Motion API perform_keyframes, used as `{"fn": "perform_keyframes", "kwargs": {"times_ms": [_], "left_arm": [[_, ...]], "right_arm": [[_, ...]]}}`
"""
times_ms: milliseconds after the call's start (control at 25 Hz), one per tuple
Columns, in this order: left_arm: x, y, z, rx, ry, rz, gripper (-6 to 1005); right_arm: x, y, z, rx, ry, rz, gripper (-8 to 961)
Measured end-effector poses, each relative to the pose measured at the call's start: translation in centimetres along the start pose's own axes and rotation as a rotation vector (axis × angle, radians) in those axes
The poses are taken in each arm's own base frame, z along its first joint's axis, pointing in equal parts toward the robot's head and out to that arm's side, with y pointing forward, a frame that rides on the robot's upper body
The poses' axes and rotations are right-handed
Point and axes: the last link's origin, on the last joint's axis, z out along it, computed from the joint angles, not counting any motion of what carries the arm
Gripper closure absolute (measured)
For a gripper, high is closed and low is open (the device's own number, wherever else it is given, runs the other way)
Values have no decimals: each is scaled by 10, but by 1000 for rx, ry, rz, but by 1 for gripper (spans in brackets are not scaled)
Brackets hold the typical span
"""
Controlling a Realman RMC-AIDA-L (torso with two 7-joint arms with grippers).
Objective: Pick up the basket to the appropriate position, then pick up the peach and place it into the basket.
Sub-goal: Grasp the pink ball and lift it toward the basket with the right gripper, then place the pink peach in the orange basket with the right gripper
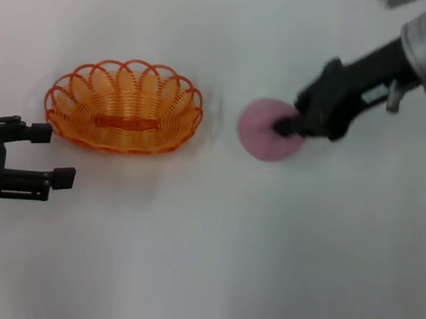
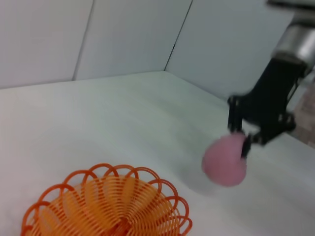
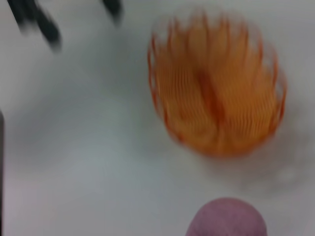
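The orange wire basket stands empty on the white table, left of centre. It also shows in the left wrist view and the right wrist view. My left gripper is open and empty, just off the basket's near-left rim. My right gripper is shut on the pink peach, to the right of the basket with a gap between them. The left wrist view shows the peach held in the right gripper low over the table. The peach's top shows in the right wrist view.
The white table stretches bare in front and to the right. White walls stand behind the table. My left gripper's fingers show far off in the right wrist view.
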Motion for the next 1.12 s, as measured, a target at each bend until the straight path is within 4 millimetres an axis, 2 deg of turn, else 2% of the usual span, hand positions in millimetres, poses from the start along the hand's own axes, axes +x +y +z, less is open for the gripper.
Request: {"fn": "perform_keyframes", "kwargs": {"times_ms": [160, 400, 640, 840, 1040, 1120], "left_arm": [[-3, 1, 0, -2, -15, -13, 91], [-6, 3, -2, -14, -16, -26, 92], [-6, 4, -2, -19, -15, -30, 92], [-8, 5, -1, -27, -12, -41, 92], [-8, 5, -1, -28, -14, -35, 92], [-8, 5, -1, -27, -14, -35, 92]], "right_arm": [[-19, 1, -13, -4, -188, -74, 835], [-53, -2, 7, 7, -426, -109, 848], [-74, -1, 35, 11, -467, -127, 756], [-79, 3, 40, 3, -478, -143, 679], [-74, 3, 40, 1, -489, -127, 449], [-70, 3, 39, 0, -490, -118, 303]]}}
